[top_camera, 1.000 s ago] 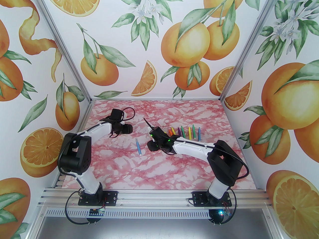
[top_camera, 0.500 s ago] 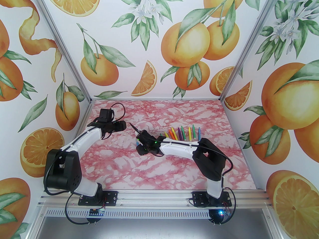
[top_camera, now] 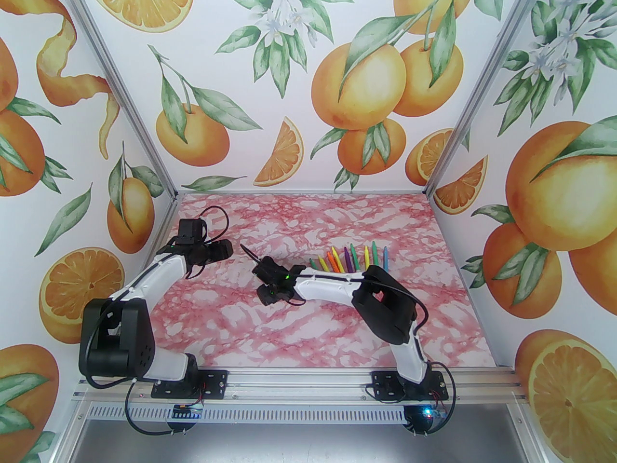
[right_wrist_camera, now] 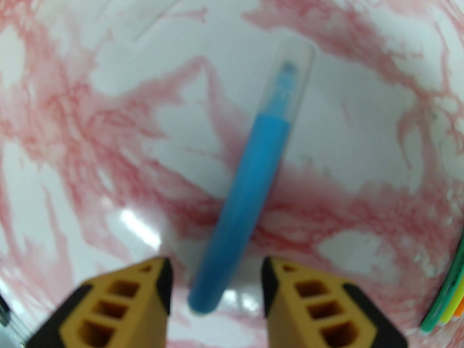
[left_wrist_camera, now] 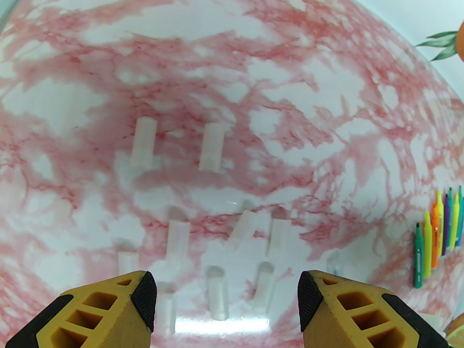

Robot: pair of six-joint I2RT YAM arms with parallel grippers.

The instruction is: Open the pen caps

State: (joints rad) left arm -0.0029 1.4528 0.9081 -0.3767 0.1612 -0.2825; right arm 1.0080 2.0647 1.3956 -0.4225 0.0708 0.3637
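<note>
Fingers of your right gripper (right_wrist_camera: 216,288) stand apart, one on each side of the near end of a bright blue felt-tip pen (right_wrist_camera: 253,165). Table shows in both gaps, so nothing is gripped. That pen lies flat on the pink marbled table (top_camera: 313,335), running from 6 o'clock up toward 1 o'clock in the right wrist view. Its clear plastic cap (right_wrist_camera: 290,74) sits on the far tip. Your left gripper (left_wrist_camera: 226,295) is wide open and empty, above a scatter of loose clear caps (left_wrist_camera: 212,152) that spreads toward 12 o'clock. A fanned row of uncapped coloured pens (left_wrist_camera: 440,230) lies at 3 o'clock in the left wrist view.
</note>
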